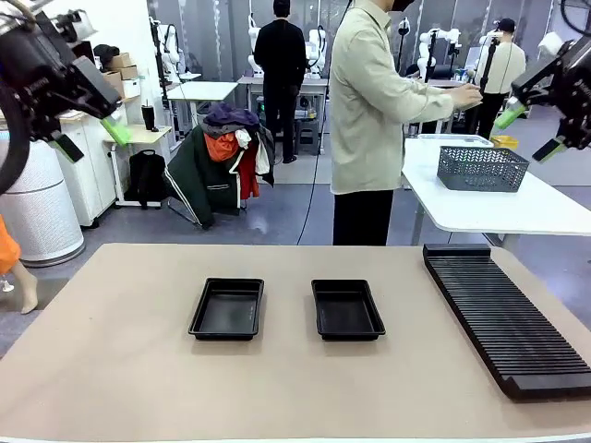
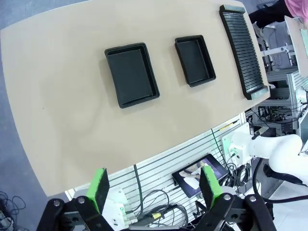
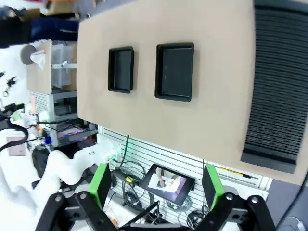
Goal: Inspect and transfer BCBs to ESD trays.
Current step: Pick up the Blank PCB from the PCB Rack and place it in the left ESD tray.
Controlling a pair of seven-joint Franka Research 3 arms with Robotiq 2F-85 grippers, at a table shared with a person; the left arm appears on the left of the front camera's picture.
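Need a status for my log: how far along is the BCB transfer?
Nothing done: the left ESD tray and right ESD tray sit empty. Nothing in hand: the left gripper and right gripper hover open and raised. All inspection and transfer is left.

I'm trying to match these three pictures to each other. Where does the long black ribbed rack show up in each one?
Front view: the rack lies at the right, running away from the camera.
Left wrist view: upper right, slanting down to the right.
Right wrist view: right side, running top to bottom.
Shared landmark: the black tray nearest the rack, beside it in all three.
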